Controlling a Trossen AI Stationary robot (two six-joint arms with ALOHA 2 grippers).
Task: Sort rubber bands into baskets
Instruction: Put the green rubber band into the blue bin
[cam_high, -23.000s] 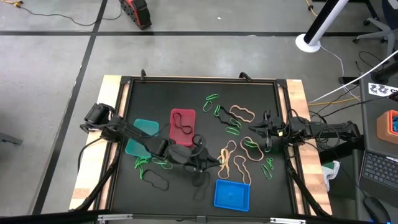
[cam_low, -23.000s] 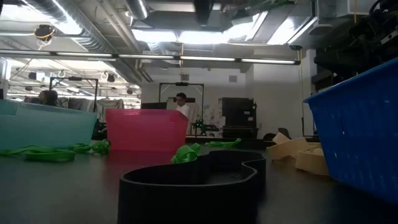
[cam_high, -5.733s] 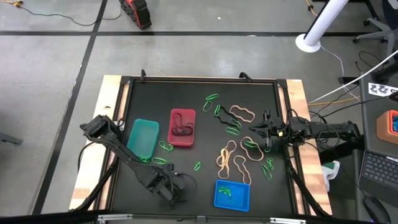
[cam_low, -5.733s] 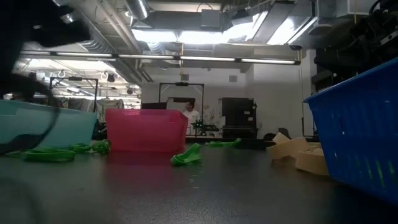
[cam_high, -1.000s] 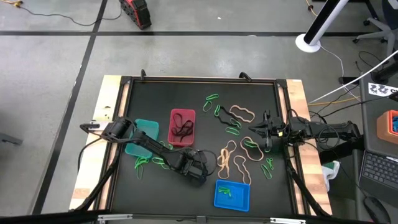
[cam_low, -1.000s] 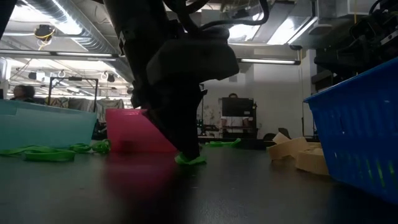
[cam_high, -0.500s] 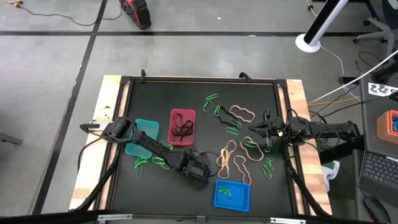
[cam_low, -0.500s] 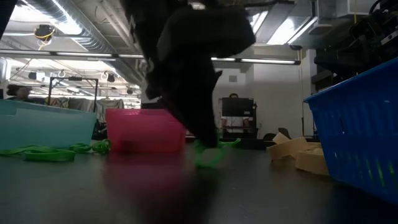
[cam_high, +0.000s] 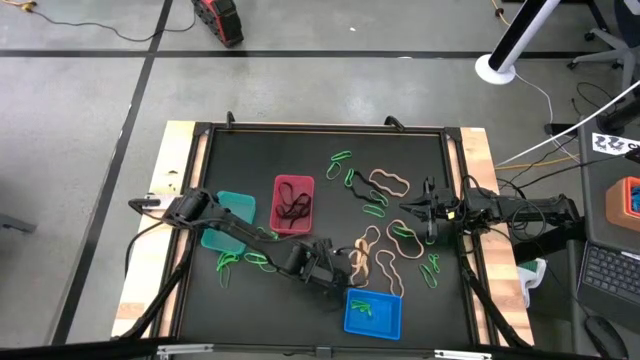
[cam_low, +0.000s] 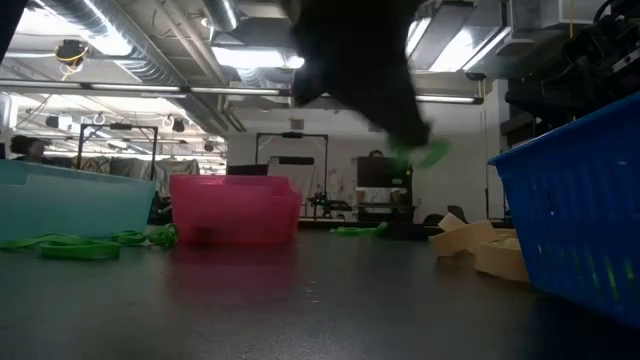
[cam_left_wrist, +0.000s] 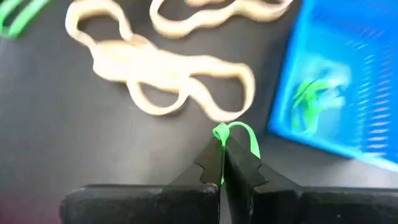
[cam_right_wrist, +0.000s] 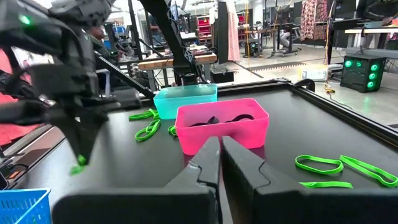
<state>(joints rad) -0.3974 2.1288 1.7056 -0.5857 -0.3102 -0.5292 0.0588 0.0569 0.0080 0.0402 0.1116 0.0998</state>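
High view pictures show the left gripper just beside the blue basket, at its corner nearer the table's middle. From the left wrist, the jaws are seen pinched shut on a green band, a small loop of which sticks out past the fingertips; the tan bands lie below it on the table and the blue basket, with green bands already in it, sits close by. In the low view the same green band is seen lifted well clear of the table, where half a second ago it was only just off the surface. The pick is thus judged done and the carry nearly over: what is left is to bring the band over the basket's wall and let it go. The right gripper is kept waiting at the table's right side over the loose bands there, its fingers nearly closed and holding nothing. The teal basket sits at the left, and black bands lie in the red one.
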